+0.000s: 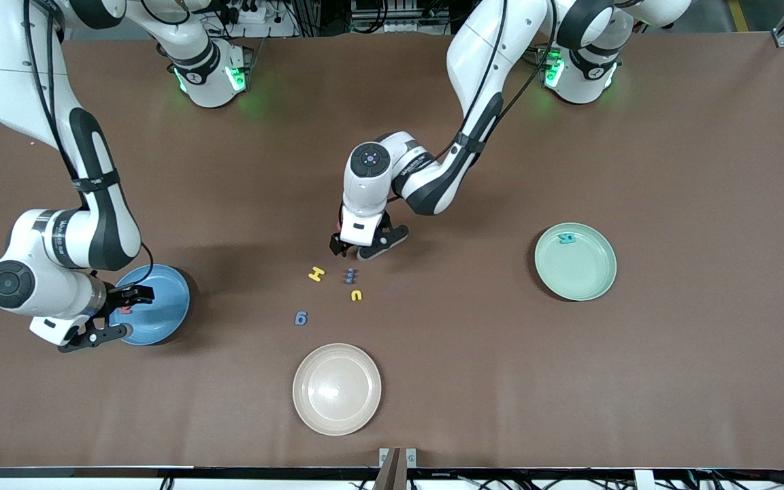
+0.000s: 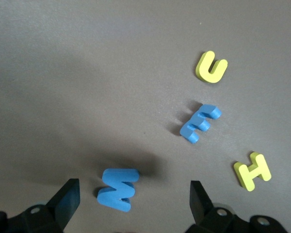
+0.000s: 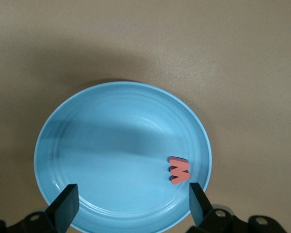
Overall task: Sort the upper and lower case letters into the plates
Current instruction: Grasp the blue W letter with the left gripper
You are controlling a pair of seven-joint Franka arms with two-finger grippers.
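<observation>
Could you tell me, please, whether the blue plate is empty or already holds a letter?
Not empty: the blue plate holds one red letter, lying flat inside near the rim, under the open right end effector.

A round blue plate (image 3: 111, 145) sits on the brown table (image 3: 242, 58). A small red letter (image 3: 178, 170), shaped like a W or M, lies flat inside the plate close to its rim. The right gripper (image 3: 131, 206) hangs over the plate's edge with its two dark fingers (image 3: 65, 204) spread wide apart and nothing between them.
</observation>
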